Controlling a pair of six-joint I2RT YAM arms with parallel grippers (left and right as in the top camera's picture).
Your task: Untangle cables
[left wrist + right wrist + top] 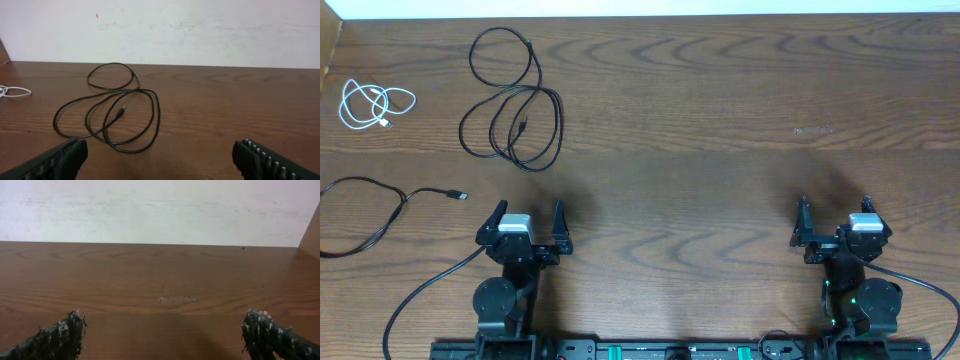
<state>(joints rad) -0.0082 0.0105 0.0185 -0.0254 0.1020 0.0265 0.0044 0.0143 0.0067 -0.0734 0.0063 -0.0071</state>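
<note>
Overhead: my left pincer (530, 208) and right pincer (835, 203) gape empty; looped black cable (561, 120) looks limp, light, so I'd pinch its near loop.

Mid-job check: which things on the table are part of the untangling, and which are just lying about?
Job: looped black cable; coiled white cable; black cable at the left edge.
Lying about: pale scuff mark; left arm's lead; right arm's lead.
</note>
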